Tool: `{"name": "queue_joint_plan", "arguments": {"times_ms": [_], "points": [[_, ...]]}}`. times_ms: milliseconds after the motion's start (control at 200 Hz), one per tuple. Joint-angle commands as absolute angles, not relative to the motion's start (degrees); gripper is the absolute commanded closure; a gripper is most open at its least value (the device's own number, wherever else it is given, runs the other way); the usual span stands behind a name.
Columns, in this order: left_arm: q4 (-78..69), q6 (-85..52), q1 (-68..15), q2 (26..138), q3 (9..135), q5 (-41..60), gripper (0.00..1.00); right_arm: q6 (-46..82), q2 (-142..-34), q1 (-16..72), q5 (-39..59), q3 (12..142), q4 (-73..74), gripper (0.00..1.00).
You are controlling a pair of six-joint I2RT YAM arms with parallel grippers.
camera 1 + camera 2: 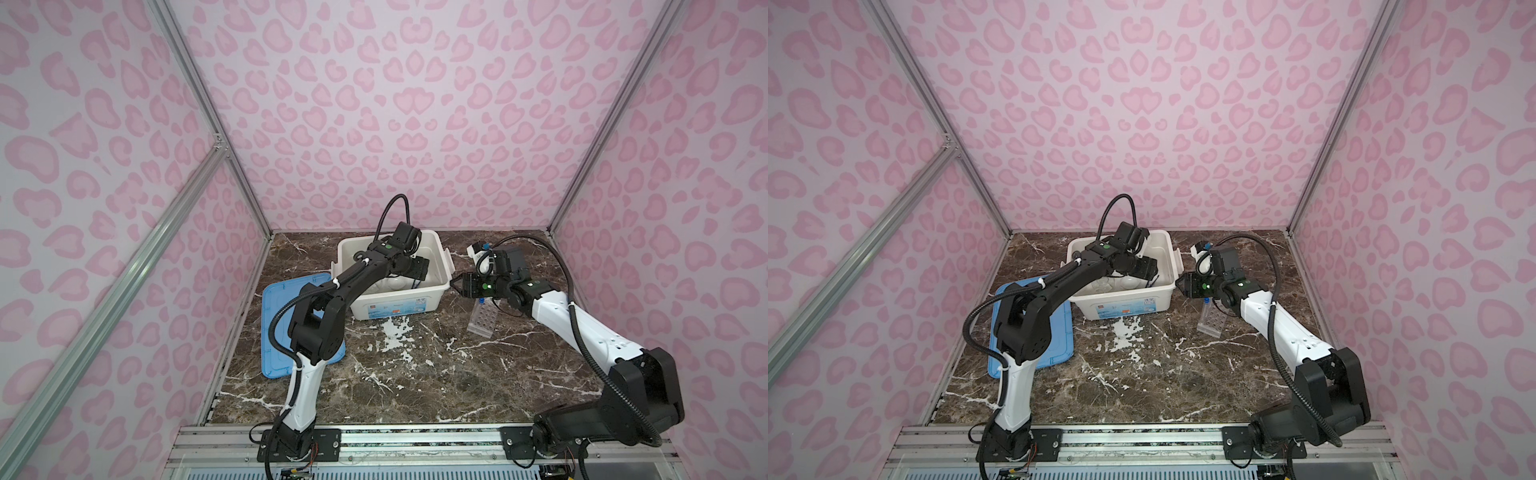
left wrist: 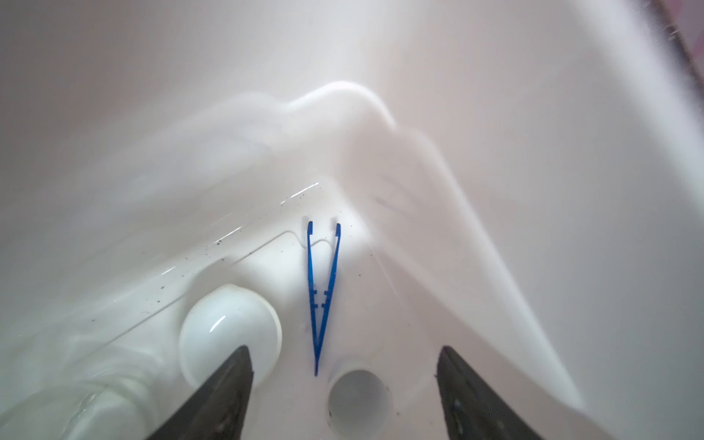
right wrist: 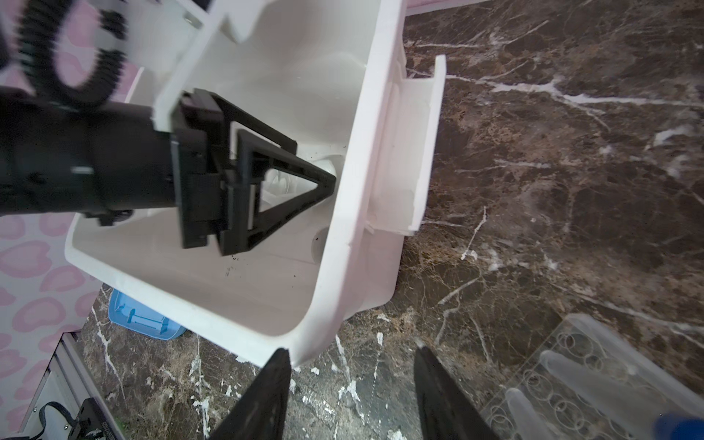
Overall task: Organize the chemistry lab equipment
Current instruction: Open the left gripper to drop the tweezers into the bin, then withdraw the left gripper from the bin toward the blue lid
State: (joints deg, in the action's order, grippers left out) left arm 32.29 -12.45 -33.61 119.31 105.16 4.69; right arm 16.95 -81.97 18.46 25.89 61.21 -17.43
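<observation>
While the left gripper hangs low inside the white bin, its jaws stand wide apart with nothing between them. Blue tweezers lie flat on the bin floor, in line with the gap, touching neither finger, tips toward the corner. White bowl sits just beside them, partly behind one finger. Clear glassware next to it is too blurred to name.

Right gripper hovers outside the bin wall, over the table, jaws partly spread, empty. Clear rack lies near it. Test tubes are on or in it; cannot tell which.

Judgement: the step in hand is the tweezers drop-off, and only the exit remains. To do it well:
- Keep the jaws spread and lift straight up with no sideways swing, since bowl and wall are close.
- Clear the rim before turning toward the table.
- The right arm should hold off until the left is out, because both crowd the same wall.
</observation>
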Motion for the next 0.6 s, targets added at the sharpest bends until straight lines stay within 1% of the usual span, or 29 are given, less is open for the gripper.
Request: {"name": "queue_joint_plan", "arguments": {"times_ms": [0,125,210,330,445,595], "points": [[28.55,-12.65,-33.84,112.33,101.8,3.24,0.14,16.87,-81.85,18.38,25.75,60.98,-16.44,0.46],[25.64,-13.34,-33.84,101.83,94.2,-2.07,0.09,16.57,-81.74,18.37,25.93,60.82,-16.02,0.44],[24.4,-14.5,-33.77,93.84,87.63,-8.92,0.05,16.28,-81.51,18.4,26.01,60.48,-15.51,0.42],[24.71,-17.6,-32.2,82.65,77.56,-17.97,0.02,16.01,-81.37,18.42,25.98,60.21,-14.95,0.42],[26.83,-22.8,-27.15,73.27,66.71,-22.05,0.01,16.34,-81.26,18.37,26.49,59.93,-13.7,0.42],[29.37,-29.2,-16.67,62.45,54.84,-23.19,0.01,16.7,-81.38,18.38,27.51,59.8,-12.4,0.41]]}}
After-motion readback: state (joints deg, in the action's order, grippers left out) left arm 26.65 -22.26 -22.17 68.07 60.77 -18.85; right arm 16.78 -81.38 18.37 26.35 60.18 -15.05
